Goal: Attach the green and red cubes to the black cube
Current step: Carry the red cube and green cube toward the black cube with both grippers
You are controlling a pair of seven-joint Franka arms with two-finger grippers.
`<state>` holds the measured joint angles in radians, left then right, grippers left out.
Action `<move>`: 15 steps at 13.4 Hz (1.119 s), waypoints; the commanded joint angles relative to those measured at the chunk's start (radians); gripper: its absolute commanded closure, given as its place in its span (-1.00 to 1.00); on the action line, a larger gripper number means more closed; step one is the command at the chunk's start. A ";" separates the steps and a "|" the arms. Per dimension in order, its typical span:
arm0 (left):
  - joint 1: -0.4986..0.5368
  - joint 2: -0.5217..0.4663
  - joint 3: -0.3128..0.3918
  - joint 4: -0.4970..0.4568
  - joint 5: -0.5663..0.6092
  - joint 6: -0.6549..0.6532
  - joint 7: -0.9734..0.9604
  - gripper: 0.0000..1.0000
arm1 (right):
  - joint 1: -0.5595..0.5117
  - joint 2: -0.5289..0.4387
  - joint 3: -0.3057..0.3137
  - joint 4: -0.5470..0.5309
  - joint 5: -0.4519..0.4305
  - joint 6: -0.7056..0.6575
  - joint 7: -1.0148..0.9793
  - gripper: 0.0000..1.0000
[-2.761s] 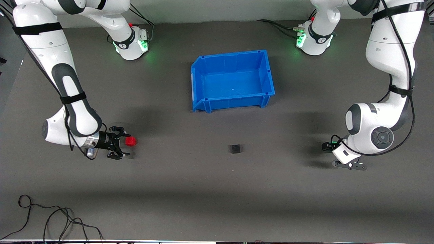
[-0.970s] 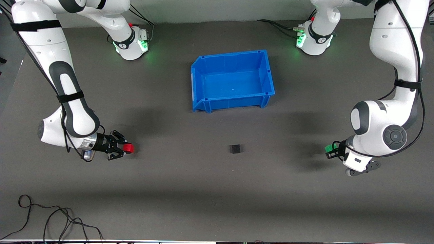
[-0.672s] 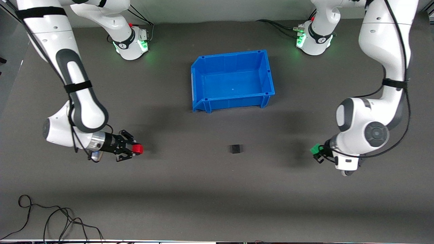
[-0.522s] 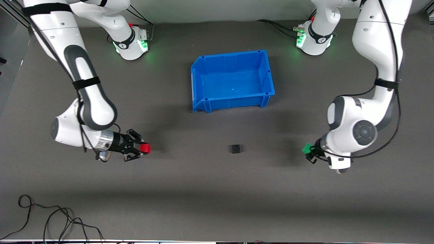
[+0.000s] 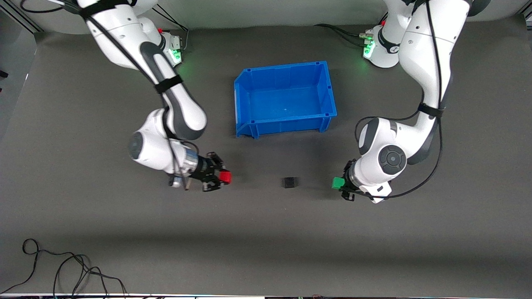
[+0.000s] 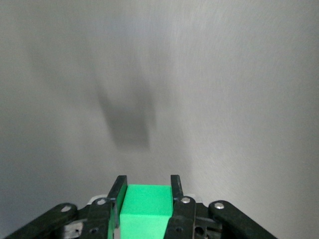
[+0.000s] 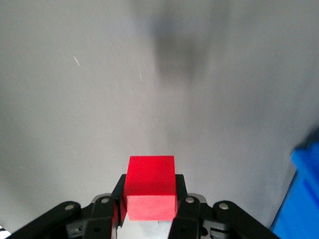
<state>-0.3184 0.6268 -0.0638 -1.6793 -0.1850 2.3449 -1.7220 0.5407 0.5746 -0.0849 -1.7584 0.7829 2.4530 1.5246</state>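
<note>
Both arms have travelled inward since the earlier frames, each carrying its cube from the frame's outer edges toward the centre.

Right end effector (image 5: 222,178): lower centre-left of the front view, over bare tabletop (image 5: 266,232); fingers clamped on the red cube (image 5: 225,177), which juts from the tips. Right wrist view shows the same hold, red cube (image 7: 150,186) seated between the two fingers (image 7: 117,199).

Left end effector (image 5: 341,186): lower centre-right of the front view, over tabletop; fingers pinched shut on the green cube (image 5: 337,182). Left wrist view confirms it, green cube (image 6: 145,211) flush between the fingers (image 6: 174,191).

Black cube (image 5: 289,182): resting on the tabletop at centre frame, between the two end effectors, well apart from the red cube and somewhat closer to the green. It touches nothing.

Bin (image 5: 249,77): blue, upper centre, nothing visible inside.

Step in hand, as judged: final approach, neither cube yet attached. To do it well, each cube should be brought level with the black one and squared to its face before contact. Closing from both sides together would brace the loose black cube; a push from one side alone would likely slide it. Slow the last stretch, and release only once the faces sit flush.
</note>
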 commanded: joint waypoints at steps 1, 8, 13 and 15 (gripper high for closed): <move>-0.066 0.042 0.013 0.024 -0.053 0.071 -0.184 1.00 | 0.048 0.105 -0.013 0.147 0.013 -0.002 0.069 0.61; -0.162 0.119 0.013 0.023 -0.028 0.186 -0.307 1.00 | 0.096 0.301 -0.007 0.367 0.018 0.043 0.074 0.62; -0.182 0.125 0.015 0.024 -0.028 0.189 -0.337 1.00 | 0.163 0.370 -0.007 0.399 0.022 0.149 0.124 0.61; -0.189 0.126 0.015 0.024 -0.028 0.189 -0.337 1.00 | 0.168 0.379 -0.007 0.416 0.019 0.158 0.153 0.61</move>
<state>-0.4833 0.7406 -0.0655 -1.6731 -0.2173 2.5298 -2.0293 0.6961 0.9267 -0.0818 -1.3940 0.7832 2.5997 1.6411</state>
